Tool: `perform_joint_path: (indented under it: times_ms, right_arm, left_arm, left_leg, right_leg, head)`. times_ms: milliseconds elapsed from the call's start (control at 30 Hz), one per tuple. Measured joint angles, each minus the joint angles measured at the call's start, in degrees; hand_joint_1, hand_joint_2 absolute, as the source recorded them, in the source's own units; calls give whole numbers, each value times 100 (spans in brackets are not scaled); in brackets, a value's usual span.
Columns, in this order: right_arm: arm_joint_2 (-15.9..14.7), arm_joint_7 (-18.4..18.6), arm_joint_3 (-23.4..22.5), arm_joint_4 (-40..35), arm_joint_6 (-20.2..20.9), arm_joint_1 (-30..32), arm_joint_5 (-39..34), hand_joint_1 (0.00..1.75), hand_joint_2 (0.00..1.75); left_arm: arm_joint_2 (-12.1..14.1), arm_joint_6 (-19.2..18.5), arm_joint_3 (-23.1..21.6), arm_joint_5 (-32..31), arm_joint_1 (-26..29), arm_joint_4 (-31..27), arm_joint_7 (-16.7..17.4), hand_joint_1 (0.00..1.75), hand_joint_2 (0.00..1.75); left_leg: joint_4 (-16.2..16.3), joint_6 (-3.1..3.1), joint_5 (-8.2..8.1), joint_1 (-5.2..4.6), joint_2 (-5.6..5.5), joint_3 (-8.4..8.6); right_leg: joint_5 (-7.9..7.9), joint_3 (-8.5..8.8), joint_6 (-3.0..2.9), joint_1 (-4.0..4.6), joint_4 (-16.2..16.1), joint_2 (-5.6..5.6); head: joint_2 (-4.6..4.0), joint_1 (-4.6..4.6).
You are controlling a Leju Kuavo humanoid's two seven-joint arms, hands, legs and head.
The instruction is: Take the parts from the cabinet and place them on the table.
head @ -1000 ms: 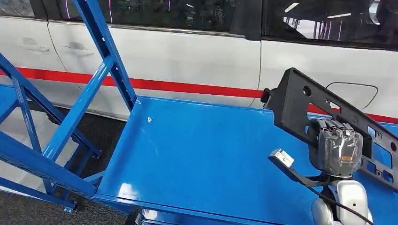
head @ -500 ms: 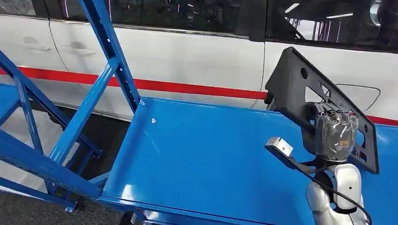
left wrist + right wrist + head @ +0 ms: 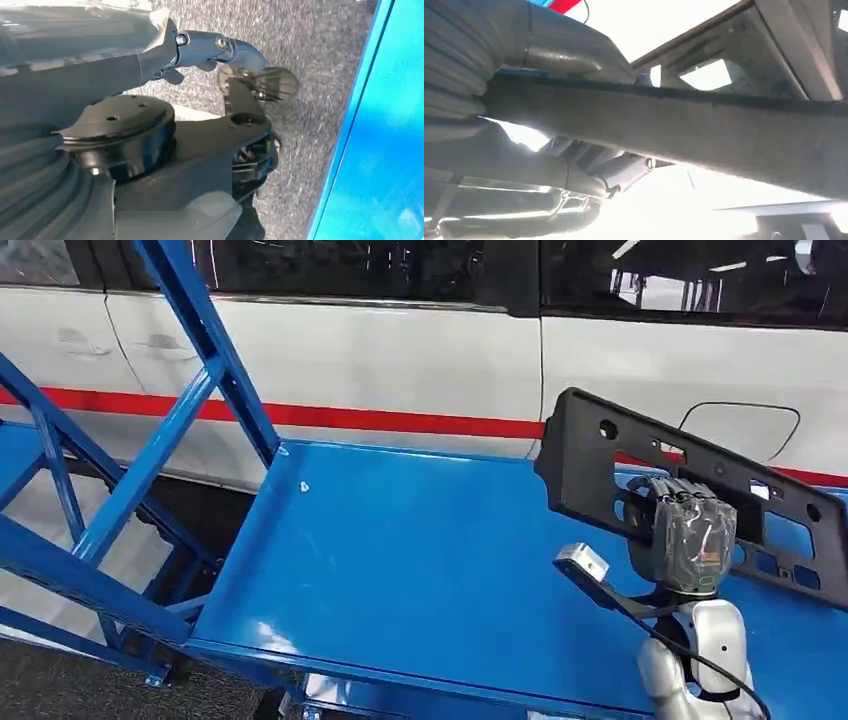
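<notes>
A long black plastic part (image 3: 600, 455) with several holes and cut-outs hangs tilted above the right side of the blue table (image 3: 400, 560). My right hand (image 3: 688, 535) grips it from below near its middle, the fingers wrapped over its lower edge. The right wrist view has the part's dark edge (image 3: 704, 117) running across, close in front of my right hand (image 3: 524, 55). My left hand (image 3: 100, 65) hangs beside the table's edge (image 3: 395, 125) over the floor, its fingers (image 3: 220, 45) stretched out with nothing in them.
A white car (image 3: 400, 360) with a red stripe stands right behind the table. A blue rack frame (image 3: 150, 460) with slanted beams rises at the table's left end. A small bolt (image 3: 304, 486) lies near the table's far left corner. Grey carpet (image 3: 310, 100) covers the floor.
The black part has turned to a slightly flatter tilt above the right side of the table, still held in my right hand. The view has shifted slightly.
</notes>
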Motion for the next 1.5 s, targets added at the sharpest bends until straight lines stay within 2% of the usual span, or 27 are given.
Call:
perform_joint_path:
  times_ms: [67, 133, 233, 267, 400, 433, 467, 500, 567, 633, 667, 733, 767, 800, 867, 933, 1000, 1067, 1100, 1133, 1167, 1233, 1267, 1300, 1433, 1467, 1500]
  right_arm:
    - [20, 0, 0, 20, 0, 5, 0, 175, 175]
    - [24, 0, 0, 41, 0, 33, 0, 175, 175]
    - [40, 0, 0, 46, 0, 38, 0, 175, 175]
    - [44, 0, -2, 46, 0, 40, 0, 175, 175]
    - [116, -42, -33, 50, -20, 46, -7, 175, 175]
    - [129, -48, -39, 52, -22, 45, -9, 175, 175]
    - [146, -52, -46, 61, -35, 47, -13, 175, 175]
    - [158, -66, -55, 68, -37, 35, -13, 175, 175]
    - [195, -98, -81, 79, -44, 59, -13, 175, 175]
    - [238, -118, -96, 79, -44, 90, -11, 175, 175]
    - [260, -140, -111, 79, -44, 93, -9, 175, 175]
    - [300, -190, -151, 76, -50, 89, -18, 175, 175]
    - [317, -212, -168, 74, -55, 85, -26, 175, 175]
    - [337, -227, -175, 70, -61, 88, -37, 175, 175]
    - [358, -243, -199, 55, -70, 108, -57, 175, 175]
    - [387, -260, -201, 44, -72, 97, -61, 175, 175]
    - [400, -271, -216, 20, -98, 63, -63, 175, 175]
    - [407, -278, -232, -2, -122, 63, -63, 175, 175]
    - [407, -280, -234, -4, -122, 64, -63, 175, 175]
    - [407, -282, -234, -4, -125, 66, -63, 175, 175]
    - [407, -284, -236, -4, -125, 66, -63, 175, 175]
    - [407, -284, -243, -15, -127, 67, -63, 175, 175]
    - [407, -284, -256, -31, -127, 67, -61, 175, 175]
    - [407, -284, -264, -50, -129, 71, -61, 175, 175]
    - [407, -284, -278, -61, -136, 90, -61, 175, 175]
    - [404, -284, -286, -61, -135, 101, -63, 175, 175]
    - [402, -286, -299, -61, -135, 109, -61, 175, 175]
  left_arm:
    - [0, 0, -11, 0, 3, 0, 0, 0, 175]
    - [0, 0, -35, 0, 5, 0, 0, 0, 175]
    - [2, 0, -44, 0, -2, 0, 0, 0, 175]
    - [24, 0, -44, 0, -17, 0, 0, 0, 175]
    - [48, 28, -50, -2, -29, -2, -7, 0, 175]
    - [40, 48, -52, -2, -32, -2, -20, 0, 175]
    - [41, 55, -53, -2, -46, -2, -35, 0, 175]
    - [55, 63, -53, -2, -54, -4, -55, 0, 175]
    - [59, 72, -53, -2, -56, -4, -66, 0, 175]
    - [66, 98, -53, -2, -57, -4, -79, 0, 175]
    - [68, 103, -53, -2, -57, -4, -90, 0, 175]
    - [81, 111, -53, -2, -66, -4, -118, 0, 175]
    - [94, 111, -53, -2, -80, -2, -125, 0, 175]
    - [112, 114, -53, -2, -99, -4, -133, 0, 175]
    - [129, 114, -55, -2, -102, -4, -142, 0, 175]
    - [162, 118, -55, -2, -96, 2, -153, 0, 175]
    - [168, 118, -57, -2, -96, 0, -157, 0, 175]
    - [170, 120, -57, -2, -96, 0, -162, 0, 175]
    - [170, 120, -59, -2, -95, 0, -162, 0, 175]
    - [170, 120, -59, -2, -95, 0, -162, 0, 175]
    - [173, 120, -61, -2, -96, 0, -164, 0, 175]
    - [177, 120, -64, -2, -100, 0, -171, 0, 175]
    - [177, 120, -66, -2, -107, 0, -175, 0, 175]
    - [188, 118, -66, -2, -118, 0, -177, 0, 175]
    - [192, 114, -74, -2, -118, 0, -190, 0, 175]
    - [181, 111, -74, -2, -127, -2, -190, 0, 175]
    - [188, 111, -77, -4, -135, -4, -190, 0, 175]
  left_leg:
    - [847, -21, -448, 3, 6, -308]
    - [1069, 19, -449, 1, 8, -312]
    - [-205, 223, 104, -59, -1, 520]
    - [-594, 328, 52, -106, -4, 741]
    - [-666, 380, 186, -225, 10, 711]
    - [-830, 395, 315, -143, 32, 747]
    - [-874, 366, 380, -150, 52, 731]
    - [-887, 437, 434, -147, 57, 675]
    - [-878, 417, 523, -160, 56, 547]
    - [-844, 401, 594, -160, 57, 411]
    - [-812, 387, 618, -153, 57, 348]
    - [-717, 339, 654, -134, 56, 223]
    - [-650, 321, 663, -139, 56, 165]
    - [-602, 287, 680, -165, 45, 94]
    - [-588, 205, 749, -168, 44, 79]
    - [-597, 145, 789, -146, 28, 27]
    - [-263, 39, 295, -106, 25, -109]
    - [556, -37, -319, -63, 26, -339]
    - [950, -63, -473, -36, 27, -424]
    - [1116, -75, -438, -17, 27, -413]
    - [1054, -78, -268, -1, 28, -288]
    - [387, -50, 107, 7, 27, 242]
    - [-139, -4, 173, 3, 21, 626]
    - [-598, 38, 42, -31, 12, 941]
    - [-846, 197, 151, -137, 9, 937]
    - [-948, 252, 282, -57, 59, 927]
    - [-979, 310, 362, -85, 53, 830]
  right_leg:
    - [45, -75, -61, 37, 4, -20]
    - [89, -140, -80, 87, 5, -29]
    - [141, -170, -80, 154, 3, -27]
    - [162, -167, -80, 124, 1, -32]
    - [289, -193, 110, 81, -52, -54]
    - [277, -209, 136, 124, -33, -55]
    - [155, -309, 119, 125, 63, -53]
    - [-109, -405, 57, 125, 343, -46]
    - [-578, -676, 12, 123, 1211, -45]
    - [-654, -714, 87, 121, 1569, -45]
    - [-556, -551, 154, 114, 1388, -47]
    - [-231, 99, 281, 99, 407, -51]
    - [-293, 342, 261, 94, -52, -56]
    - [-279, 416, 197, 152, -76, -26]
    - [-235, 327, 144, 137, -60, -23]
    - [-143, 237, 4, 86, -89, -31]
    - [-41, 163, -143, 83, -90, -45]
    - [61, 32, -168, 89, -87, -53]
    - [121, -47, -162, 90, -84, -55]
    - [173, -114, -153, 90, -81, -55]
    - [224, -181, -138, 87, -80, -55]
    - [317, -282, -93, 80, -80, -50]
    - [353, -306, -53, 73, -79, -46]
    - [388, -330, -22, 85, -77, -47]
    - [623, -335, 196, 46, -209, -73]
    - [560, -404, 198, 33, -171, -78]
    - [287, -530, 122, 74, 0, -69]
  head:
    - [0, -9]
    - [0, -13]
    - [0, -13]
    - [0, -7]
    - [0, -31]
    - [0, -16]
    - [0, -18]
    - [0, 24]
    - [0, 30]
    - [0, 33]
    - [0, 33]
    - [0, 30]
    - [0, 39]
    - [0, 46]
    - [0, 39]
    - [0, 13]
    - [0, -35]
    - [0, -53]
    - [0, -48]
    - [0, -53]
    - [0, -53]
    - [0, -53]
    - [0, -55]
    - [0, -48]
    - [0, -48]
    - [0, -53]
    - [0, -20]
